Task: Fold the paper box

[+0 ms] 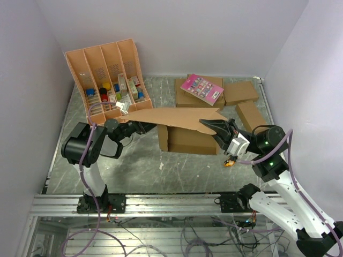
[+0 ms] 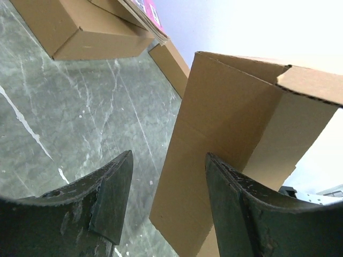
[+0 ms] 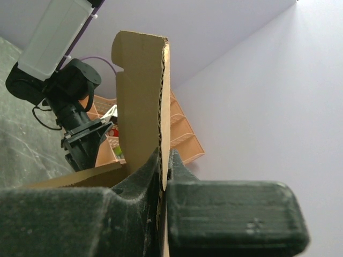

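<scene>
The paper box (image 1: 187, 140) is held up over mid-table, with one long flap (image 1: 171, 115) lifted and stretched out to the left. My right gripper (image 1: 220, 128) is shut on the right end of that flap. In the right wrist view its fingers (image 3: 163, 163) pinch the corrugated edge, and the flap (image 3: 136, 101) rises straight up from them. My left gripper (image 1: 149, 127) sits under the flap's left end. It is open in the left wrist view (image 2: 169, 160), where a brown panel of the box (image 2: 225, 134) stands just ahead in the gap. Neither pad visibly presses on the panel.
An orange-tan compartment tray (image 1: 107, 75) with small items leans at the back left. Smaller brown boxes (image 1: 238, 92) and a pink package (image 1: 202, 88) sit at the back right, with another box (image 1: 251, 115) near the right wall. The surface is grey marble (image 2: 64, 123).
</scene>
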Available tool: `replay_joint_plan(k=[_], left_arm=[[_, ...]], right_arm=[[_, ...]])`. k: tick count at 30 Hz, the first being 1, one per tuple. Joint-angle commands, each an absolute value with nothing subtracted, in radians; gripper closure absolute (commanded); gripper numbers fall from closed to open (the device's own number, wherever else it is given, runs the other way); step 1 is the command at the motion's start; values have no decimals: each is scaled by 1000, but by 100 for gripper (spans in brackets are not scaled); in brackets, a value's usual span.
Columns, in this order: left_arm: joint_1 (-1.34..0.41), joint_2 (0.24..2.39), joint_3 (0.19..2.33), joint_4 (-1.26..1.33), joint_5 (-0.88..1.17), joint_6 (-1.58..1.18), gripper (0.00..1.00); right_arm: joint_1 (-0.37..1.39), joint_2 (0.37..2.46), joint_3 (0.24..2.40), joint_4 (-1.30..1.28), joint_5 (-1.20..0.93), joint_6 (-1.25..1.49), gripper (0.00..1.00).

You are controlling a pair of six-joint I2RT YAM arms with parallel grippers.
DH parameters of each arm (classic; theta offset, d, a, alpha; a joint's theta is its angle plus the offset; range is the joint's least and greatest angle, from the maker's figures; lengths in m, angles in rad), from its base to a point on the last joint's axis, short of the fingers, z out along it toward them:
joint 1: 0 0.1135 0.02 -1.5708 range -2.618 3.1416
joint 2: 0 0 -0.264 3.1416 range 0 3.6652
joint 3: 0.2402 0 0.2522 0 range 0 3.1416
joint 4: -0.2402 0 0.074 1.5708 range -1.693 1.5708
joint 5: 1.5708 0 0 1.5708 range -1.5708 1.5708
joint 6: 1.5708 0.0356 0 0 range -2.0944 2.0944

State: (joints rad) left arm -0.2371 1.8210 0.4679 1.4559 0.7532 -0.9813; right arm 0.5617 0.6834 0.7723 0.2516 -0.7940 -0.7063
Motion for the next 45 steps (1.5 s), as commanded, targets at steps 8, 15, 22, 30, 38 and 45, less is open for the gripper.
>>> replay_joint_plan(k=[8,15,22,30,38,45], left_arm=[[-276,1836,431,1723,780,-986,27],[-284,1848,439,1726,815,-1027,45],[-287,1804,391,1727,784,-1064,57],[-346,1845,389,1726,774,-1049,48],[-365,1893,418,1727,762,-1019,47],[-236,1657,285,1726,846,-930,45]], right_arm=[[558,679,761,223,-762,-759,100],[557,680,761,190,-748,-788,100],[557,681,758,163,-738,-809,100],[557,684,749,167,-738,-804,100],[557,684,761,140,-741,-812,100],[557,666,766,112,-717,-835,100]])
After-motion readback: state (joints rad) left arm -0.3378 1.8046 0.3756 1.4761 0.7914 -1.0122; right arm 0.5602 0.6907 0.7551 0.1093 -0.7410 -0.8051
